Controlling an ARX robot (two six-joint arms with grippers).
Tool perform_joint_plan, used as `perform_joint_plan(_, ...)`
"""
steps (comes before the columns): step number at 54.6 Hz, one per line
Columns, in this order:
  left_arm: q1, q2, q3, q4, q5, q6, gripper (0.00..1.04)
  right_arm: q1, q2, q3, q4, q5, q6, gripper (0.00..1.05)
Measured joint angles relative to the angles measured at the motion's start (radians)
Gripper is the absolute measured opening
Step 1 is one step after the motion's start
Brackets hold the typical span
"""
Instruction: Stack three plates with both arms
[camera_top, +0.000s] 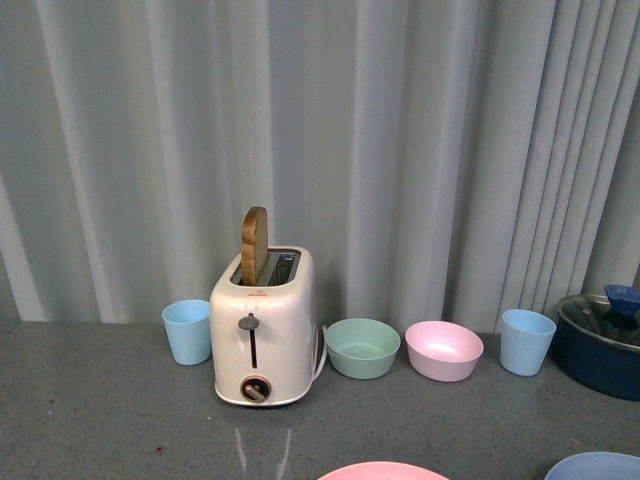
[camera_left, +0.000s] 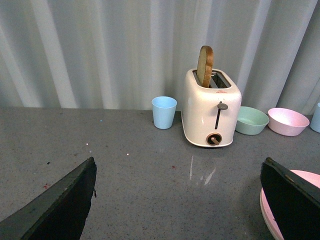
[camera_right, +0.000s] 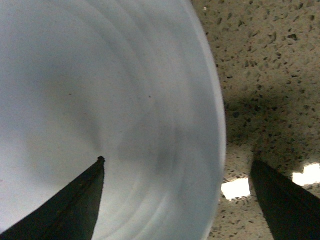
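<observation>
Light blue plate (camera_right: 100, 75) lies flat on the grey counter (camera_top: 120, 410), near right of the robot. Right gripper (camera_right: 180, 200) is close over it, fingers apart, one over the plate, the other past its rim. Pink plate (camera_top: 383, 470) lies near centre. Left gripper (camera_left: 175, 200) is beside it, fingers spread wide, holding nothing. Toaster (camera_top: 262, 335) stands behind, well apart

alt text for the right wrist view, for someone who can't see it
A light blue plate fills most of the close-up, lying on a speckled countertop. The right arm's two black fingers stand open astride the plate's rim, one over the plate, the other over the counter.
</observation>
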Motion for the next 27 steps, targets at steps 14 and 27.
perform_joint_plan(14,0.000,0.000,0.000,0.000,0.000,0.000,0.98,-0.009,0.001,-0.003,0.000,-0.002,-0.007,0.41)
perform_joint_plan(27,0.000,0.000,0.000,0.000,0.000,0.000,0.98,-0.016,-0.016,0.003,-0.008,-0.027,0.015,0.04)
